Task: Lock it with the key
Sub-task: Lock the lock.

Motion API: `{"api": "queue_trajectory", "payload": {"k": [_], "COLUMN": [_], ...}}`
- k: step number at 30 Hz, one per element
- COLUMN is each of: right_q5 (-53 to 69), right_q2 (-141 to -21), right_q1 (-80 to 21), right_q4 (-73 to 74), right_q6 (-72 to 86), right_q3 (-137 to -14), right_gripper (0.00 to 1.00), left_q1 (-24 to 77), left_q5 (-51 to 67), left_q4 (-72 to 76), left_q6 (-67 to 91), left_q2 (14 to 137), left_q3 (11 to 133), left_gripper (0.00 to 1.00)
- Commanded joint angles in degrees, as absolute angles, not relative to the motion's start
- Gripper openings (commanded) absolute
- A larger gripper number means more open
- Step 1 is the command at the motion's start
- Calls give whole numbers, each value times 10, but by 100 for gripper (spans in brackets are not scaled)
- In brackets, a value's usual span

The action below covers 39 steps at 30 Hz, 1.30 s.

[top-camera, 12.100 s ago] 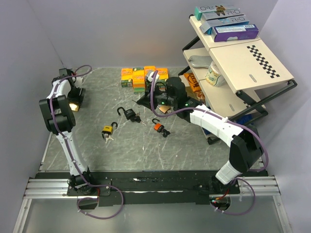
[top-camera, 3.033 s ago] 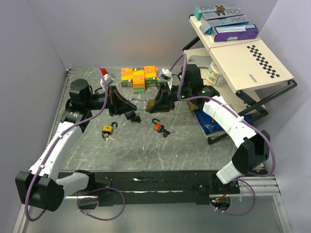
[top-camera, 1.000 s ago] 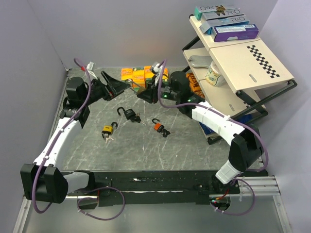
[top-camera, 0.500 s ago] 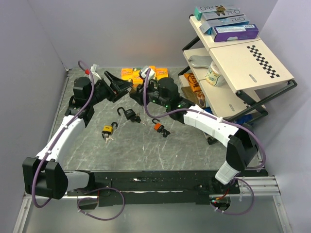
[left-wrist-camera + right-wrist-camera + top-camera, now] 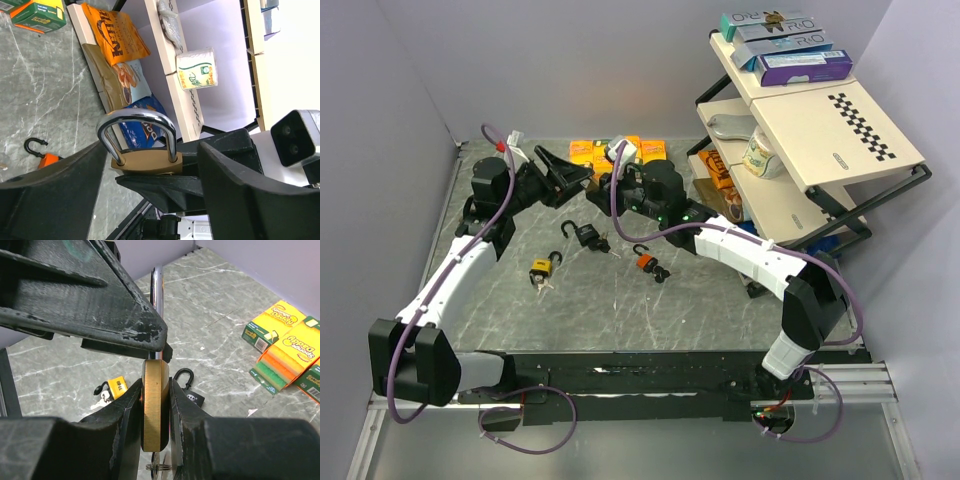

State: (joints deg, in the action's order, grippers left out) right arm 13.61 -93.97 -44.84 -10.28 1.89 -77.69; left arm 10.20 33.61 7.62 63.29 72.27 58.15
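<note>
**Now: brass padlock held in mid-air, second claw coming to the shackle**

1. Counter: grey marbled surface; a shelf rack stands at its right side, well apart from the work.
2. Right claw: pressed together on the flat faces of the brass padlock; the lock is carried clear of the counter, above its far middle part, shackle pointing away from that claw.
3. Left claw: jaws spread; one finger stands on each side of the shackle; a gap shows on both sides, so no contact is made.
4. Shackle: both legs appear to enter the body; whether it is latched cannot be told.
5. Spare locks on the counter, untouched: black padlock; orange padlock; yellow padlock; each lies with its shackle swung open.
6. Key ring: a thin metal loop shows beneath the brass body; the key itself is hidden, so its seating in the keyway cannot be confirmed.

Step in hand, as judged: presenting the lock between the two claws, ahead of the locking action.

Next move, as judged: the left claw needs a firm hold on the shackle, centred so it does not slip off the curved steel; the right claw can then be freed for the key.
</note>
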Motion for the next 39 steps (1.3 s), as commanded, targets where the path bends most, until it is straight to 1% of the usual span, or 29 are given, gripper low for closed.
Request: {"api": "queue_trajectory", "payload": {"k": [1,2,3,5,6,8,10,11,12,13,14,15,16,17,19,21,25,26,27,32,37,39], "right_q5": [148,148,149,149,152,158,164,170,172,180,184,189,208,216,241,256,274,279,283,295,302,303], "right_q2": [-936,-937,-937,-936,-937,-935,-934,-934,-933,-929,-926,-920,-912,-906,-892,-883,-878,-877,-876,-884,-889,-883], "right_q1": [-453,-454,-454,-454,-454,-453,-453,-453,-453,-451,-447,-443,-433,-427,-413,-408,-402,-401,-400,-401,-402,-402], "right_q4": [-183,-183,-183,-185,-185,-187,-187,-185,-178,-173,-169,-162,-148,-140,-121,-107,-81,-79,-79,-77,-66,-59], "right_q6": [25,26,25,25,26,26,30,32,31,27,27,26,25,23,11,-16,-42,-48,-51,-51,-54,-61], "right_q3": [-819,-820,-820,-818,-818,-815,-813,-812,-811,-809,-807,-803,-796,-792,-779,-772,-757,-754,-751,-760,-764,-758], "right_gripper": [0,0,0,0,0,0,0,0,12,24,36,53,56,57,58,56,50,45,43,38,38,42], "left_q1": [104,104,104,104,104,104,104,103,103,98,95,91,81,77,68,68,68,68,68,68,67,65], "left_q5": [341,341,341,345,347,352,351,352,352,349,349,352,355,360,366,373,381,382,381,381,376,374], "left_q4": [105,105,107,114,119,125,121,120,118,114,111,108,108,105,101,105,120,124,125,132,122,126], "left_q6": [647,649,649,653,652,650,648,644,643,643,644,647,648,648,648,650,664,665,665,669,666,667], "left_q2": [728,730,730,735,737,740,741,741,741,739,738,737,737,736,731,728,723,722,721,718,715,714], "left_q3": [585,585,584,584,584,583,586,587,588,591,596,599,600,603,604,599,586,584,582,577,578,577], "left_gripper": [74,72,66,60,54,48,32,14,5,1,1,1,1,1,1,1,1,1,1,1,1,1]}}
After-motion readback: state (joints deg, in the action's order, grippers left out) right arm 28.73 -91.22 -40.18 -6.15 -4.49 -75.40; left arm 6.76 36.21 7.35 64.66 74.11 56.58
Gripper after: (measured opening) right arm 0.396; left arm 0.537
